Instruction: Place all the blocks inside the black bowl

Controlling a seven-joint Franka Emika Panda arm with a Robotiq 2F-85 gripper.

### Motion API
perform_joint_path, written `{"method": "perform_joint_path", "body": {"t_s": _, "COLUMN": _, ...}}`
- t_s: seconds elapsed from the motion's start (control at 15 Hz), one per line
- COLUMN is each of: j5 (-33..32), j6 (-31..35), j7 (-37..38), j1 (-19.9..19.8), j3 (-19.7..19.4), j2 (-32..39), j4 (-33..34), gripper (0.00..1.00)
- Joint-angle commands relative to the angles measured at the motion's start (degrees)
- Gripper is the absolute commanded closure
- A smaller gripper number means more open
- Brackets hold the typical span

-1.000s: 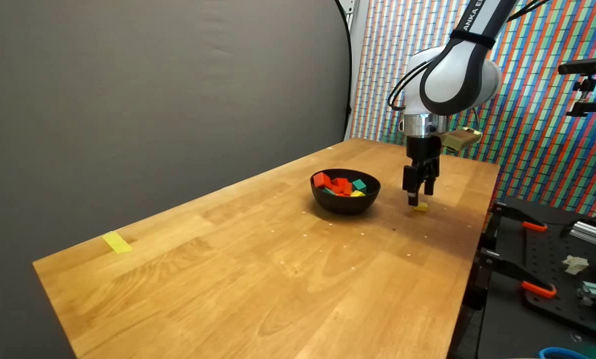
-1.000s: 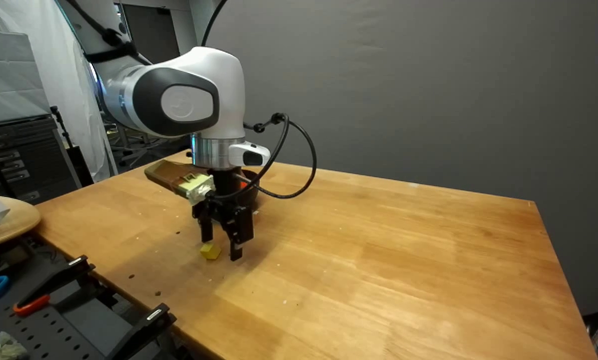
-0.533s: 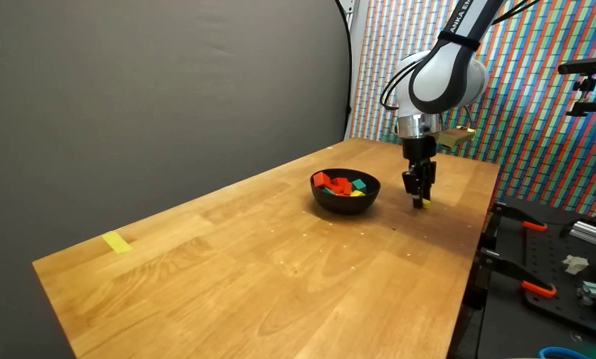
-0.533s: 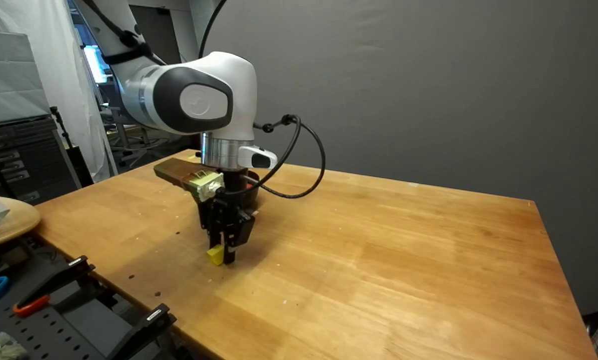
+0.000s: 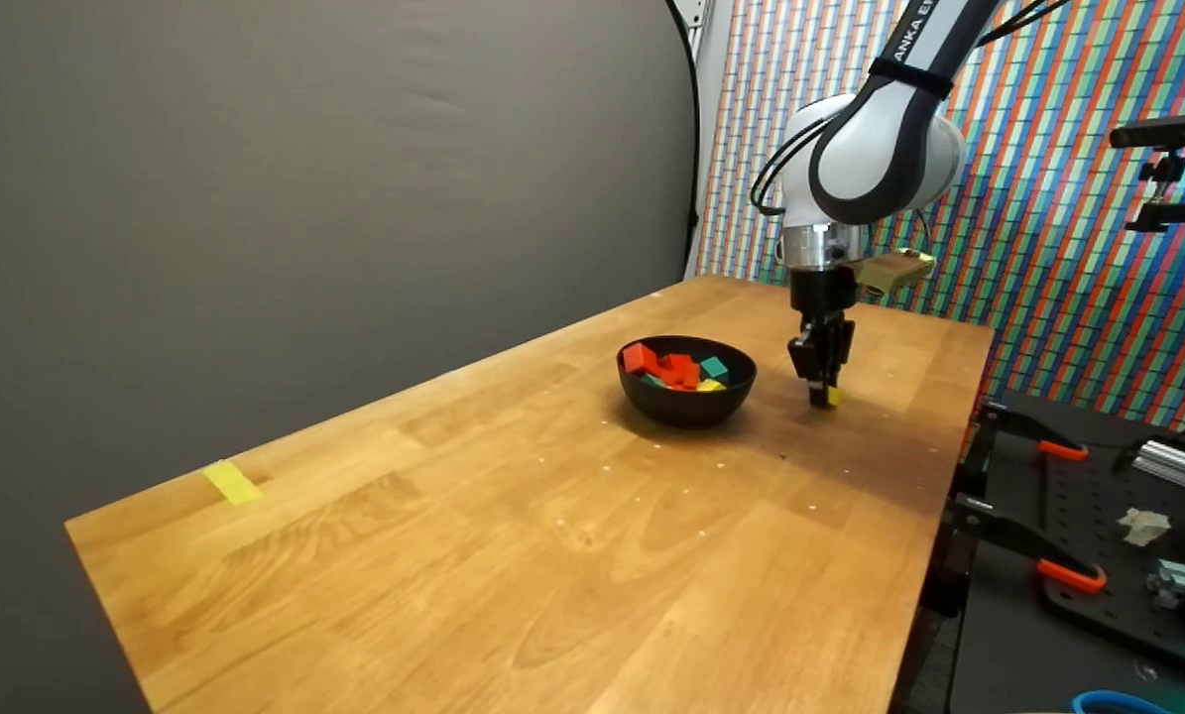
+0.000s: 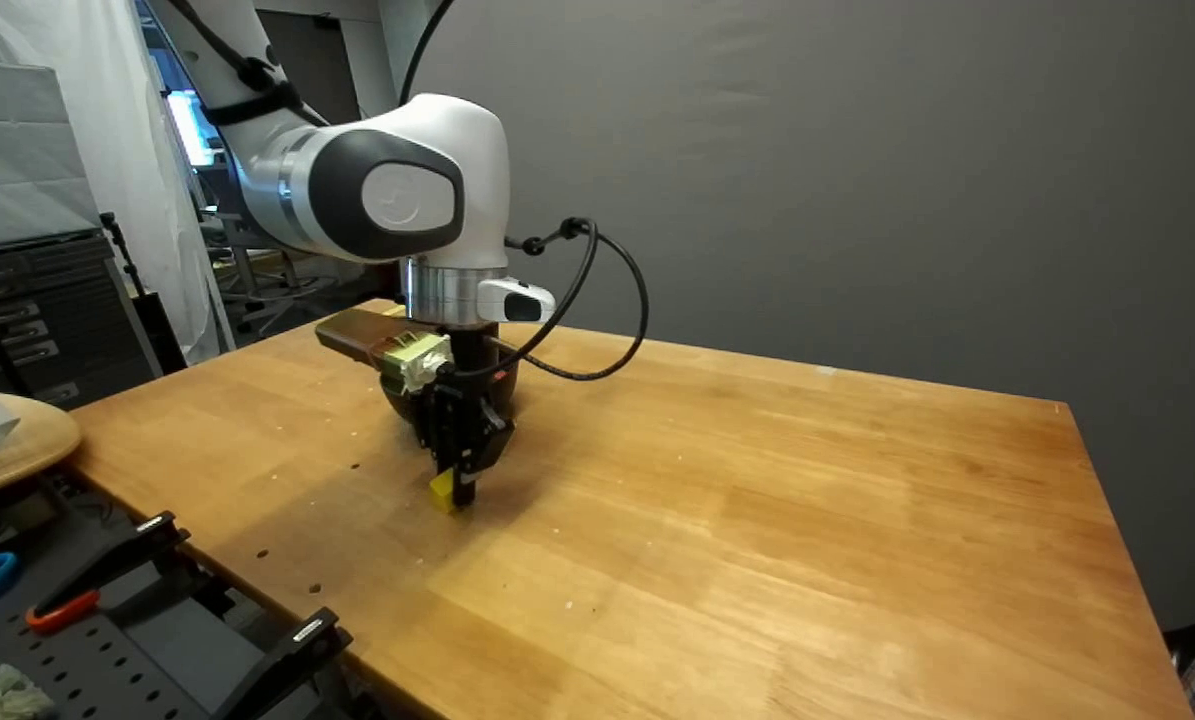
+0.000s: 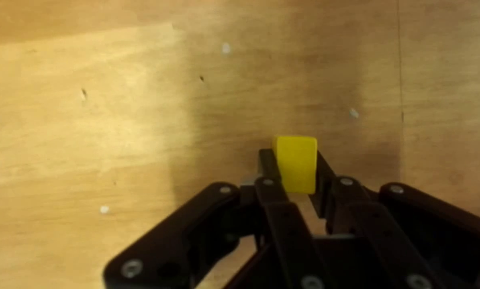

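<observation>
Arm (image 6: 387,195) bent down over the table (image 6: 757,520), gripper (image 7: 298,170) pointing straight down, clamped on a yellow block (image 7: 297,160) close to the tabletop, bowl (image 6: 506,392) near it, partly hidden behind the gripper in an exterior view, red, green and yellow blocks (image 5: 641,358) inside, clamps (image 5: 1028,548) beside the table

The table (image 5: 433,575) is a broad top of honey-coloured wood, its boards joined side by side. On it the black bowl (image 5: 681,407) stands upright, and by the edge, near a corner, a yellow strip (image 5: 233,482) lies flat. Small white flecks (image 7: 104,209) — and a few dark spots (image 6: 315,588) — dot the grain. The yellow block (image 7: 298,164) is low, near the bowl; whether it touches the wood, I cannot tell.
</observation>
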Motion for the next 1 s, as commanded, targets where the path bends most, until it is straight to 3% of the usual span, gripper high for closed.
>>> {"method": "perform_joint_path", "body": {"t_s": 0.0, "j5": 2.7, "j6": 9.3, "j7": 1.4, "j1": 0.9, "j3": 2.8, "j2": -3.1, "j4": -1.1, "gripper": 0.86}}
{"method": "perform_joint_path", "body": {"t_s": 0.13, "j5": 2.1, "j6": 14.9, "j7": 2.8, "j1": 2.4, "j3": 3.7, "j2": -4.0, "j4": -0.9, "gripper": 0.86}}
{"method": "perform_joint_path", "body": {"t_s": 0.27, "j5": -1.2, "j6": 19.4, "j7": 5.5, "j1": 5.6, "j3": 2.0, "j2": -4.2, "j4": -0.1, "gripper": 0.86}}
{"method": "perform_joint_path", "body": {"t_s": 0.33, "j5": -3.3, "j6": 20.4, "j7": 7.0, "j1": 7.5, "j3": 0.2, "j2": -4.5, "j4": 0.2, "gripper": 0.86}}
{"method": "perform_joint_path", "body": {"t_s": 0.6, "j5": -17.9, "j6": 20.7, "j7": 19.1, "j1": 19.5, "j3": -13.4, "j2": -6.8, "j4": 1.8, "gripper": 0.86}}
{"method": "perform_joint_path", "body": {"t_s": 0.73, "j5": -22.5, "j6": 20.6, "j7": 23.2, "j1": 22.7, "j3": -16.6, "j2": -7.6, "j4": 2.7, "gripper": 0.86}}
{"method": "perform_joint_path", "body": {"t_s": 0.93, "j5": -22.8, "j6": 21.1, "j7": 23.8, "j1": 23.7, "j3": -15.4, "j2": -8.0, "j4": 3.3, "gripper": 0.86}}
